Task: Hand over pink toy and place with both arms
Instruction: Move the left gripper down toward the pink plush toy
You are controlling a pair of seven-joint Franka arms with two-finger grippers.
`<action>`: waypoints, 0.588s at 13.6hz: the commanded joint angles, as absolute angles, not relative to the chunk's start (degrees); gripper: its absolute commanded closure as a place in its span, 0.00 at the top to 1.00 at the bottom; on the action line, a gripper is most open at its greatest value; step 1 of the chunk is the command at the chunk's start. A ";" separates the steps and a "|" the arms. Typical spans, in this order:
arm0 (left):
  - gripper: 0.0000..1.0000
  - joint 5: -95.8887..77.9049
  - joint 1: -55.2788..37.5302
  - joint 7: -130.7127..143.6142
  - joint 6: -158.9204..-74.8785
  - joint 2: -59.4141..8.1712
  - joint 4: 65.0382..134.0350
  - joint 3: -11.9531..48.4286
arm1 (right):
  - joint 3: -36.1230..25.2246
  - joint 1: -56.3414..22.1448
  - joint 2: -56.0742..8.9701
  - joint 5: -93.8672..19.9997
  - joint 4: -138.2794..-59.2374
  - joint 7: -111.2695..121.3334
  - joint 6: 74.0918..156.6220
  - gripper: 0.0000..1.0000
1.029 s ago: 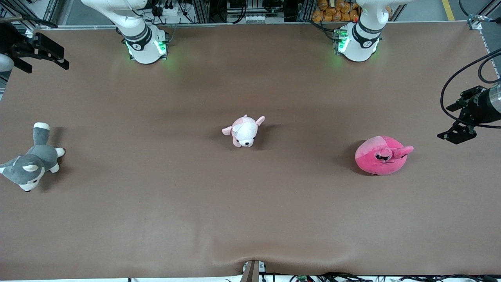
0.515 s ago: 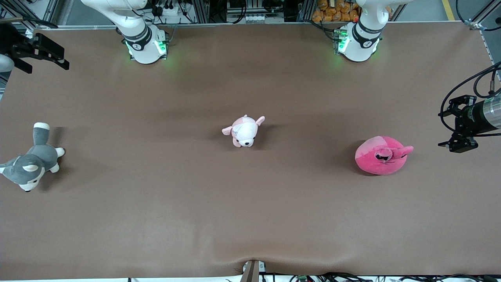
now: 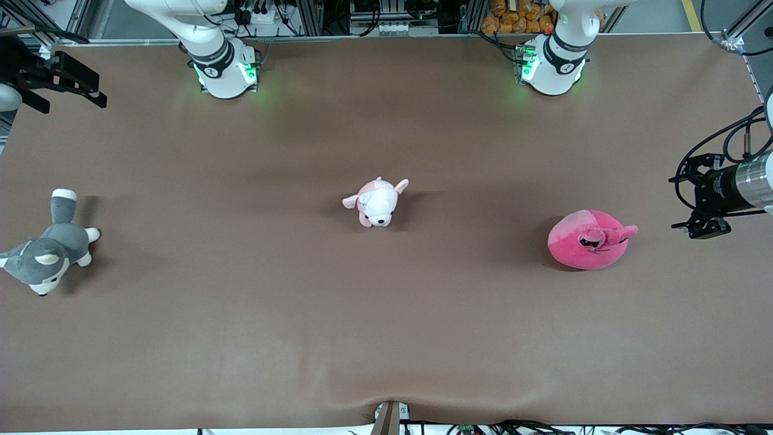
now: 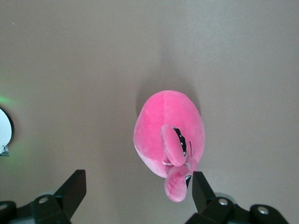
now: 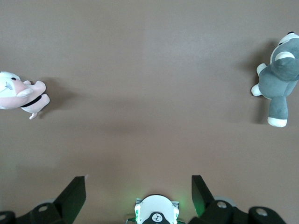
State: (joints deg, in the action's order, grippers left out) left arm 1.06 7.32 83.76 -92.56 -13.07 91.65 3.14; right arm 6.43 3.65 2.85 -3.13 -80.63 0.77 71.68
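Bring the left gripper [image 3: 700, 228] across and down over the middle of the large round hot-pink plush toy [image 3: 589, 239], which lies on the brown table [image 3: 386, 338] toward the left arm's end, well apart from both arms' bases. Centre the body between the fingers, not the protruding ear or snout: the plush is wide and soft, so you need the span you have, and a grip on a flap would likely let it sag at the handover.

That gripper hangs over the table edge beside the toy, wrist pointing nearly straight down, fingers [image 4: 74, 189] spread wide and holding nothing; its wrist view looks straight down on the toy.

The right gripper [image 3: 72, 81] waits over the corner at its own end, fingers [image 5: 74, 191] equally wide apart and empty.
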 commanded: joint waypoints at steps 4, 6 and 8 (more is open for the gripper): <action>1.00 3.08 7.12 85.61 -93.43 -14.50 91.50 3.25 | 7.12 4.83 2.46 -3.96 -79.63 0.44 71.46 1.00; 1.00 3.08 7.03 85.69 -93.43 -14.94 91.58 3.25 | 7.21 4.83 2.46 -3.96 -79.63 0.44 71.46 1.00; 1.00 3.08 7.03 85.69 -93.60 -16.43 91.50 3.25 | 7.12 4.83 2.46 -3.96 -79.63 0.44 71.46 1.00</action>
